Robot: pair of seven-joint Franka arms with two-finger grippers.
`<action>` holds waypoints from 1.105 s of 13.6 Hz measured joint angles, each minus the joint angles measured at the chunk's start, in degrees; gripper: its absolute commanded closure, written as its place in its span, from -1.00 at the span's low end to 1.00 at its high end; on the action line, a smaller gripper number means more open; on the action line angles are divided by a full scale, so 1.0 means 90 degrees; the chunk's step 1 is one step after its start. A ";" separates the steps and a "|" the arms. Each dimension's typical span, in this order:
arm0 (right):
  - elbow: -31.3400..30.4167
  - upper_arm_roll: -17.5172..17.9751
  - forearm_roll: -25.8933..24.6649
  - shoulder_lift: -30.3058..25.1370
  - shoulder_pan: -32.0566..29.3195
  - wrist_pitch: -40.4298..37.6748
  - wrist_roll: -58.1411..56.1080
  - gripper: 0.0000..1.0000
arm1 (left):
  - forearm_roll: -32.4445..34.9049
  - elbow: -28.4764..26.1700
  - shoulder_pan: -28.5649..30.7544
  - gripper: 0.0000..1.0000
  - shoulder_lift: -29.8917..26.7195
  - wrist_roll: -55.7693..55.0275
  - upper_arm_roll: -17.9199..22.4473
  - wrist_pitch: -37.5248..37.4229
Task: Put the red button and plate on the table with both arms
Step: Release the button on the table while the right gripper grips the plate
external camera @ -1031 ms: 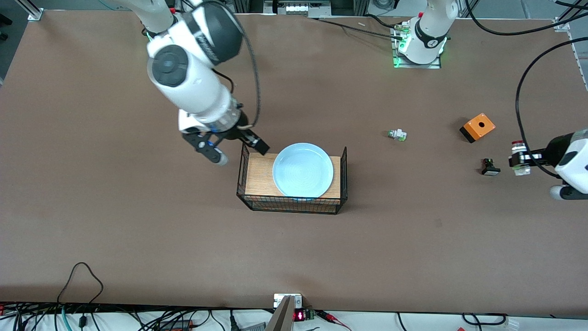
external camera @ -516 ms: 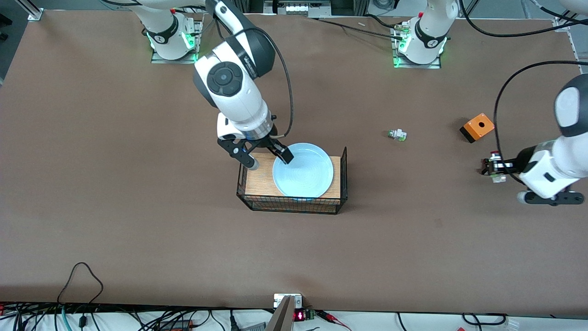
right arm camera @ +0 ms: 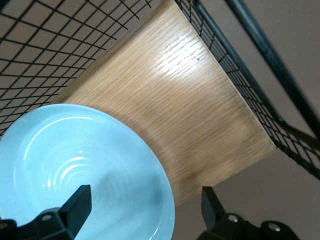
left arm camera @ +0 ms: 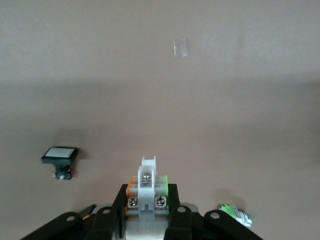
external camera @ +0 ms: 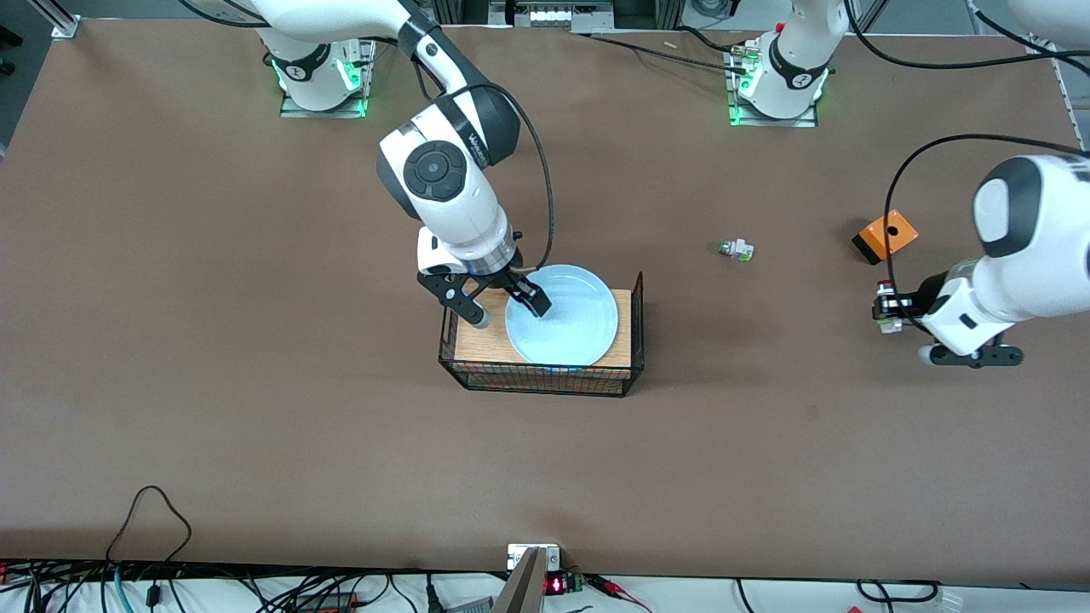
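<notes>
One plain light-blue plate (external camera: pixel 562 328)

The red button (external camera: pixel 886 305), a tiny whitish switch body with a dark red round cap, is clamped in the left tool (external camera: pixel 888 306), lifted over the brown tabletop (external camera: pixel 255 383) toward the left arm's end; its screw terminals show between the fingers. The plate (external camera: pixel 562 315), round, plain light blue with faint concentric rings, lies flat on the wood top of a black wire rack (external camera: pixel 634 323).
</notes>
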 measured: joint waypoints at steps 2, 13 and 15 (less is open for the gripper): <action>0.0000 0.0000 -0.0055 0.0046 0.0011 0.0006 0.0000 -0.81 | 0.0000 -0.0575 0.0049 1.00 0.0001 0.0188 0.0002 0.0596; 0.0000 -0.0010 -0.0590 0.0161 0.0136 0.0009 0.0004 0.13 | -0.0009 -0.2428 0.0071 0.80 0.0256 0.0299 0.0005 0.2678; 0.0001 -0.0018 -0.0603 0.0155 0.0137 -0.0003 0.0006 0.18 | -0.0009 -0.2431 0.0069 0.23 0.0409 0.0310 0.0005 0.2698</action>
